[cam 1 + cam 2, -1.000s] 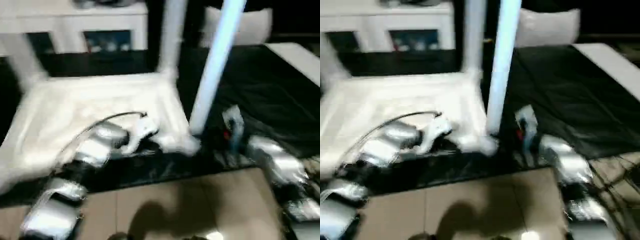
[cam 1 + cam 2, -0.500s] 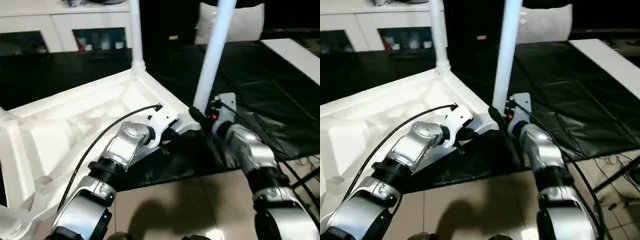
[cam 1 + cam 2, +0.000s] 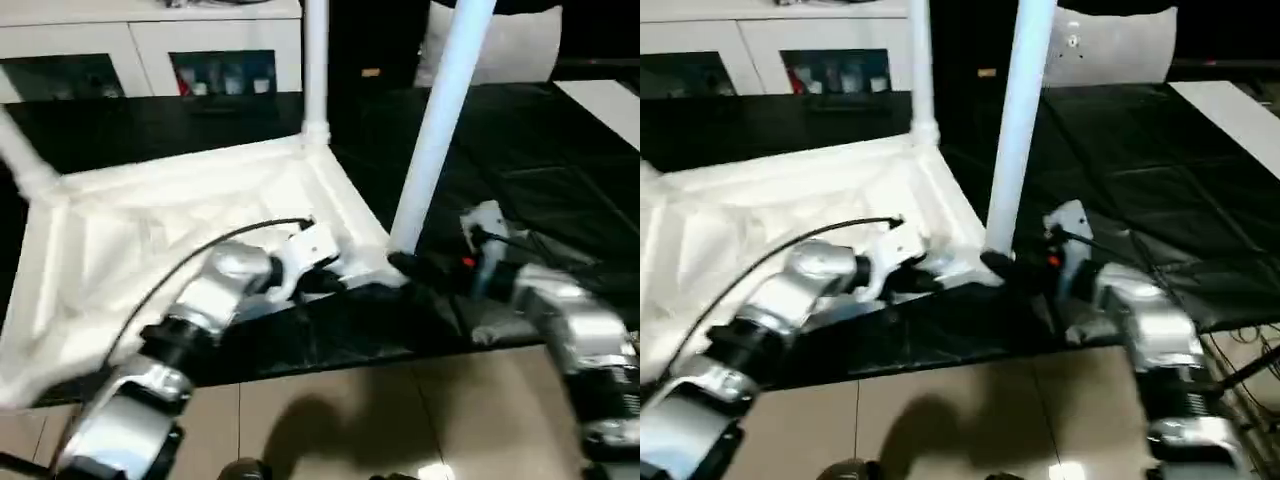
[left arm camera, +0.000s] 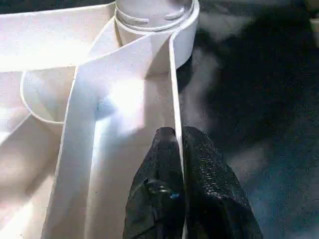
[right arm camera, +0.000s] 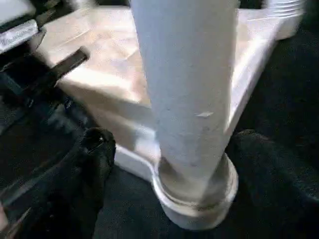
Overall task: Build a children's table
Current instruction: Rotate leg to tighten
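The children's table [image 3: 150, 230] lies upside down on a black mat, its ribbed underside facing up. Three white legs stand in corner sockets: a near one [image 3: 440, 110], a far one [image 3: 316, 60] and one at the left [image 3: 20, 160]. My left gripper [image 4: 178, 144] is shut on the thin rim of the table top, close to the near leg's socket [image 4: 154, 20]. My right gripper [image 3: 405, 265] sits at the foot of the near leg [image 5: 189, 89]. One black finger [image 5: 94, 149] stands apart from the leg, so the gripper is open.
A white cabinet [image 3: 150, 40] with glass doors stands behind the table. A white cushion [image 3: 540, 40] and a white board [image 3: 610, 100] lie at the back right. The black mat [image 3: 520, 170] spreads to the right, and beige floor [image 3: 400, 410] lies in front.
The camera has swung, so the whole picture has shifted. My right forearm now reaches in from further right, its fingers still at the leg's foot. My left gripper keeps its hold on the rim.
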Tool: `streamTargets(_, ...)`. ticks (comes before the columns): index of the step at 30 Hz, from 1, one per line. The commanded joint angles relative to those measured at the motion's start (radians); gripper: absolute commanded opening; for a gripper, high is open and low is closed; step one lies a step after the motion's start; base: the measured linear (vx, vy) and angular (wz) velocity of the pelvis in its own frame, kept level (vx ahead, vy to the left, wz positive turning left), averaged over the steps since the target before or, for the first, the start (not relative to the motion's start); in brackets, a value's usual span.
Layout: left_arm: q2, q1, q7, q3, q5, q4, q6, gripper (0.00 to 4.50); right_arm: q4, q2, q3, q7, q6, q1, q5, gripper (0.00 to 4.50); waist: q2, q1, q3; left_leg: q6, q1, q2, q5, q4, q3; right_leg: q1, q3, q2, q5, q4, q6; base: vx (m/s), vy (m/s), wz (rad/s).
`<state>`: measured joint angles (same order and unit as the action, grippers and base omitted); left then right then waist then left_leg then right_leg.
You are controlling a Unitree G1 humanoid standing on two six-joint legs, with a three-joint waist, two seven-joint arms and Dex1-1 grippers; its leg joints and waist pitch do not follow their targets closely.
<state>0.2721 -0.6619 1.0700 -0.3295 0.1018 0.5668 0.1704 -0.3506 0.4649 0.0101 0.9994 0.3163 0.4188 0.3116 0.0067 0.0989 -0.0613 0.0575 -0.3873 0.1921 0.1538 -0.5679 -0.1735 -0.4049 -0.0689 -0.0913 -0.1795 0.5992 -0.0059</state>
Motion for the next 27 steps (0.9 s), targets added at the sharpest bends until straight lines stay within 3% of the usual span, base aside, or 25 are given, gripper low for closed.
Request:
streamTargets(1, 0.013, 0.005, 0.095, -0.035, -0.023, -0.035, -0.063, 0.0, 0.034, 0.034, 0.021, 0.065, -0.005, -0.017, -0.001, 4.25, -0.007, 0.0, 0.067, -0.072, 0.019, 0.036, 0.219, 0.056, 0.003, 0.055, 0.038, -0.052, -0.155, -0.071, -0.233, 0.0, 0.0, 0.0)
streamTargets(5, 0.057, 0.016, 0.192, -0.054, -0.037, -0.05, -0.108, 0.0, 0.07, 0.084, 0.045, 0.171, 0.0, -0.036, 0.02, 4.25, -0.006, 0.01, 0.068, -0.074, 0.019, 0.039, 0.216, 0.055, 0.001, 0.054, 0.039, -0.053, -0.151, -0.067, -0.236, 0.0, 0.0, 0.0)
streamTargets(9, 0.105, 0.022, 0.301, -0.09, -0.044, -0.064, -0.174, 0.0, 0.096, 0.124, 0.094, 0.279, 0.007, -0.037, 0.025, 3.92, -0.011, 0.018, 0.068, -0.067, 0.021, 0.042, 0.227, 0.057, 0.001, 0.052, 0.039, -0.053, -0.176, -0.067, -0.234, 0.0, 0.0, 0.0)
streamTargets(11, 0.111, 0.024, 0.319, -0.097, -0.045, -0.07, -0.182, 0.0, 0.097, 0.124, 0.101, 0.29, 0.007, -0.036, 0.024, 3.67, -0.007, 0.02, 0.068, -0.063, 0.021, 0.042, 0.23, 0.056, 0.001, 0.05, 0.04, -0.055, -0.182, -0.066, -0.235, 0.0, 0.0, 0.0)
streamTargets(16, 0.119, 0.02, 0.354, -0.109, -0.044, -0.068, -0.206, 0.0, 0.098, 0.123, 0.138, 0.344, 0.022, -0.032, 0.023, 3.24, -0.011, 0.022, 0.071, -0.064, 0.021, 0.041, 0.21, 0.054, 0.001, 0.051, 0.04, -0.055, -0.155, -0.061, -0.242, 0.0, 0.0, 0.0)
streamTargets(27, 0.114, 0.014, 0.352, -0.102, -0.056, -0.049, -0.205, 0.0, 0.078, 0.123, 0.149, 0.402, 0.042, -0.046, 0.049, 2.28, -0.012, 0.034, 0.071, -0.069, 0.021, 0.04, 0.189, 0.05, -0.001, 0.051, 0.04, -0.055, -0.143, -0.058, -0.243, 0.0, 0.0, 0.0)
